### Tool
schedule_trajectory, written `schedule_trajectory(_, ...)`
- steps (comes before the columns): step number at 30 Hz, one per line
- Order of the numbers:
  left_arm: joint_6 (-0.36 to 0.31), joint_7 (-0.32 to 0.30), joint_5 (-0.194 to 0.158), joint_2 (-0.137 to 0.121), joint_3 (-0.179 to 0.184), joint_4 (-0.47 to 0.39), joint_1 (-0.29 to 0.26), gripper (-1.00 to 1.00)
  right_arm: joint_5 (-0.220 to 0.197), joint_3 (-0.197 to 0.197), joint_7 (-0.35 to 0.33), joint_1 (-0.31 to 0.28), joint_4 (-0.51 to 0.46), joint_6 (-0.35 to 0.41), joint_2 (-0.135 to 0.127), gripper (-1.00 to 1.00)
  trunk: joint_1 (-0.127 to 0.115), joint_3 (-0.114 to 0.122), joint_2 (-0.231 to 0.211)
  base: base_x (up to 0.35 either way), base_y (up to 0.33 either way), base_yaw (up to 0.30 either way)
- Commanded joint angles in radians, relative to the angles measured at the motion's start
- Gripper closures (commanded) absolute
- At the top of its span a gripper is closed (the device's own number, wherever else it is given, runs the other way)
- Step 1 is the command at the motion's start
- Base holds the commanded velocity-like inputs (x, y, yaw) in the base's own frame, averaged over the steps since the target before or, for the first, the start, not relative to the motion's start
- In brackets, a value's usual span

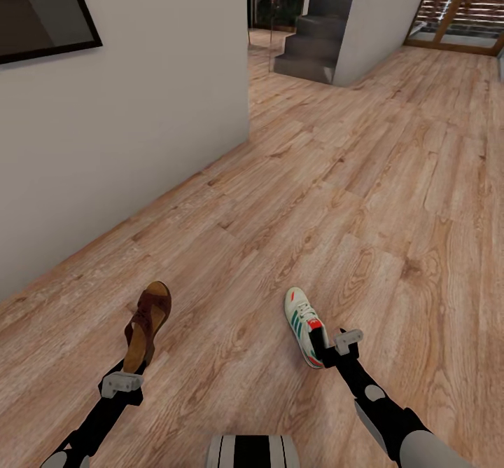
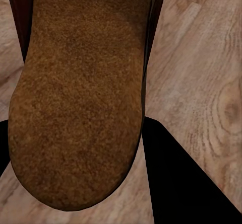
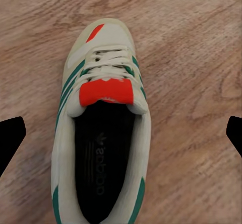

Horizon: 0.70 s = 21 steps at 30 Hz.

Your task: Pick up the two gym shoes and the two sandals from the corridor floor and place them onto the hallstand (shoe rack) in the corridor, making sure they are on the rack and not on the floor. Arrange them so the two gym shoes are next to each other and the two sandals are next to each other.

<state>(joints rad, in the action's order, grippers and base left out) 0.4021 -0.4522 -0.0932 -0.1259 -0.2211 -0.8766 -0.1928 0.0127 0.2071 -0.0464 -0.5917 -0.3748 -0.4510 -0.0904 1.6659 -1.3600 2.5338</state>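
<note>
- Nearest the robot, its striped trunk (image 1: 253, 452) is showing at the bottom of the head view, with both dark arms reaching forward over the corridor floor (image 1: 364, 195).
- The left gripper (image 1: 133, 366) is clamping the heel end of a brown sandal (image 1: 148, 326); the sandal is sticking out ahead of the arm, upright, tan insole facing up.
- From the left wrist, that suede-like sandal insole (image 2: 80, 93) is sitting squeezed between the dark fingers (image 2: 176, 178), plank flooring (image 2: 201, 73) running behind it.
- On the other side, the right gripper (image 1: 327, 356) is sitting at the heel of a gym shoe (image 1: 304, 324), toe pointing away; it is not gripping the shoe.
- The right wrist camera is looking straight down into the sneaker (image 3: 101, 128): orange-red tongue, green stripes, dark lining, and the fingertips (image 3: 10, 138) are standing spread wide, well clear of both sides of the shoe.
- Further on, a pale wall (image 1: 140, 118) is running along the left, carrying a dark framed panel (image 1: 42, 5).
- Farthest back, grey stairs (image 1: 311, 40) are climbing beside a white pillar (image 1: 374, 19), and wood-framed doors (image 1: 462, 5) are glowing at the far right.
</note>
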Motion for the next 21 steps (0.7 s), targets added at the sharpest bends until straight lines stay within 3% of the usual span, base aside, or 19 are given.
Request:
schedule_trajectory(1, 0.000, -0.009, -0.006, 0.000, -0.002, 0.001, 0.000, 1.00, 0.001, 0.000, -0.003, 0.000, 0.001, -0.003, 0.000, -1.00, 0.000, -0.001, 0.000, 0.000, -0.011, 0.000)
schedule_trajectory(21, 0.000, -0.012, -0.008, -0.003, -0.003, 0.001, 0.000, 1.00, 0.003, 0.001, -0.003, 0.000, 0.002, -0.003, 0.003, -1.00, 0.000, -0.001, 0.000, 0.000, -0.002, 0.000)
